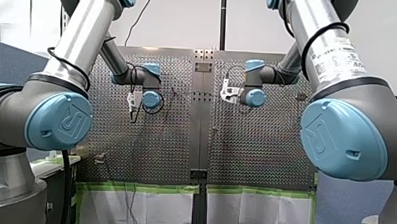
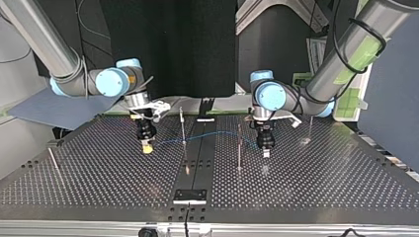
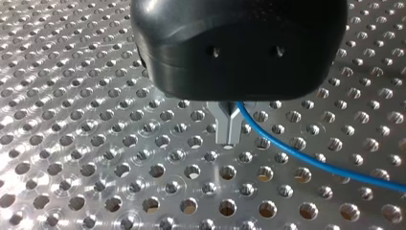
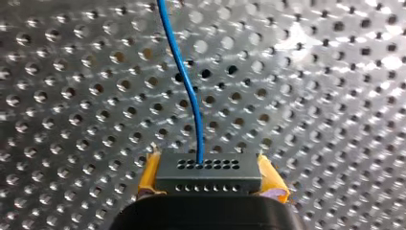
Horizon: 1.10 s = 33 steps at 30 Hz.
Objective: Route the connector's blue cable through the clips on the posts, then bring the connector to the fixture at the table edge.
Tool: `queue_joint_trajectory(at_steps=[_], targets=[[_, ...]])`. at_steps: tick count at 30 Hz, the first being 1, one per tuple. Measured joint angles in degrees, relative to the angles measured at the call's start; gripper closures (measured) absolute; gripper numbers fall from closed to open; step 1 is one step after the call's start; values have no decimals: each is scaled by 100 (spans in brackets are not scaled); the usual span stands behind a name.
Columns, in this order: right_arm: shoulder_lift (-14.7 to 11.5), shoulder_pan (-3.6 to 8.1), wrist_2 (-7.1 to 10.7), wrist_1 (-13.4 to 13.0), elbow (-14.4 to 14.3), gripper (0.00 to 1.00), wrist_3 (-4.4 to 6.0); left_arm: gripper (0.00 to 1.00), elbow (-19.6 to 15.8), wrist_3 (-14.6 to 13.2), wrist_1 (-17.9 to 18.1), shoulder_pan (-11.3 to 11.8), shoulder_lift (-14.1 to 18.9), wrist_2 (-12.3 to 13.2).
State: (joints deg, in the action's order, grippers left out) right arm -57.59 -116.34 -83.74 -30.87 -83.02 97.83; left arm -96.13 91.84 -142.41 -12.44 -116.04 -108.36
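Fingers (image 4: 149, 173) w/ yellow pads of my right gripper (image 4: 209, 178) are closed on the black rectangular plastic connector (image 4: 208, 167), low over the perforated metal desk (image 4: 72, 96) at top view's left. Its thin blue cable (image 4: 186, 86) runs past two thin metal posts (image 2: 184, 129) to my left gripper (image 3: 230, 141), whose metal fingers (image 3: 224, 124) are pinched shut on it.

Blue cable (image 2: 217, 133) runs low over the table, crossing the centre post (image 2: 183, 126). Your right gripper (image 2: 146, 147) sits at its 9 o'clock, your left gripper (image 2: 266, 152) at 3 o'clock.
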Motion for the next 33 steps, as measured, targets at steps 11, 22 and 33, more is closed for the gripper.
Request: queue_joint_trajectory(at_steps=[11, 22, 33], targets=[[89, 6, 15, 98, 105, 84, -16, 96, 0, 0, 39, 2, 0, -20], [97, 12, 10, 133, 148, 84, -24, 67, 0, 2, 30, 9, 0, 35], [98, 4, 6, 191, 150, 84, -45, 0, -1, -28, -312, 93, 45, 385]])
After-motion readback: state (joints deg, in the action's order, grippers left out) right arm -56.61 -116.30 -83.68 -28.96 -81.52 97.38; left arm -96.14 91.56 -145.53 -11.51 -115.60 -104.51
